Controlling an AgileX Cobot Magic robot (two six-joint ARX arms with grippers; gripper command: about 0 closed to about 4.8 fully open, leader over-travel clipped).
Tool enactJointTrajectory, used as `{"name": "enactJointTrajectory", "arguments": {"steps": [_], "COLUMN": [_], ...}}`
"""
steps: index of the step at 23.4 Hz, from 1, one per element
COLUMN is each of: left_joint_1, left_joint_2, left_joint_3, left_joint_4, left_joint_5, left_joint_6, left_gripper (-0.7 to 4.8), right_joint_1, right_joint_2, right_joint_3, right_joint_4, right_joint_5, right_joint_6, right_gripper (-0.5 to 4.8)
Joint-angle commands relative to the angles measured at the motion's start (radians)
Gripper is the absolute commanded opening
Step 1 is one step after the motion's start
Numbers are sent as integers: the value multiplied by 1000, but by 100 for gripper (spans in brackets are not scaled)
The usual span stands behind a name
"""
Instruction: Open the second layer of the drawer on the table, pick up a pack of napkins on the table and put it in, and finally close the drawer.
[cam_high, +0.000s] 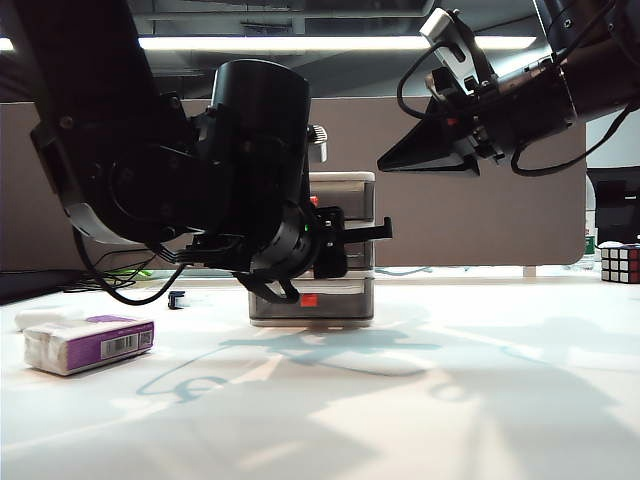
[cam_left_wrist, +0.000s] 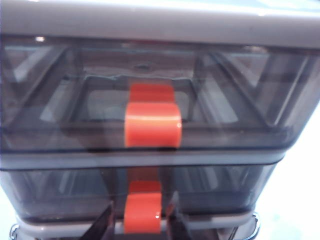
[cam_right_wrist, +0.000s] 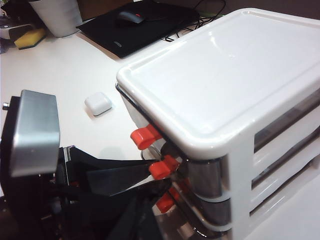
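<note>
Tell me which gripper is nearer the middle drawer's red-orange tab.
Left. The left gripper has its fingers on either side of the middle drawer's tab. The right gripper hangs raised above and beside the drawer unit.

Bulky glossy black arms, looping black cables, a silver wrist block, pointed black pincer (cam_high: 425, 155) fingers.
</note>
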Motion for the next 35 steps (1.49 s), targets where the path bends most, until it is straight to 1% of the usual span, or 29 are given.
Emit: {"name": "enactJointTrajectory", "arguments": {"steps": [1, 7, 9, 16, 17, 18, 19, 24, 26, 31, 35], "left_joint_1": [2, 2, 2, 2, 2, 2, 2, 3, 3, 3, 2], "left_joint_2": [-2, -2, -2, -2, -2, -2, -2, -2, -2, -2, -2], "left_joint_3": [3, 3, 3, 3, 3, 3, 3, 3, 3, 3, 3], "left_joint_4": [6, 7, 7, 7, 7, 6, 7, 7, 6, 6, 5], "left_joint_5": [-1, 1, 1, 1, 1, 1, 1, 1, 0, 0, 0], "left_joint_6": [1, 0, 0, 0, 0, 0, 0, 0, 0, 0, 0], "left_gripper": [137, 137, 114, 106, 83, 40, 16, 14, -5, -6, -6], "right_joint_1": [2, 2, 2, 2, 2, 2, 2, 2, 2, 5, 15], "right_joint_2": [-4, -4, -4, -4, -4, -4, -3, -2, 7, 57, 109], "right_joint_3": [5, 5, 5, 5, 5, 5, 5, 5, 5, 7, 43], "right_joint_4": [10, 10, 8, 2, 3, 3, 3, 18, 33, 72, 77], "right_joint_5": [-8, -8, -8, -8, -8, -8, -8, -3, -4, -4, -13], "right_joint_6": [-2, -2, -2, -2, -2, -2, -3, -3, -2, 6, 13], "right_gripper": [-4, -4, -4, -5, -4, -4, -5, -4, -4, -5, -5]}}
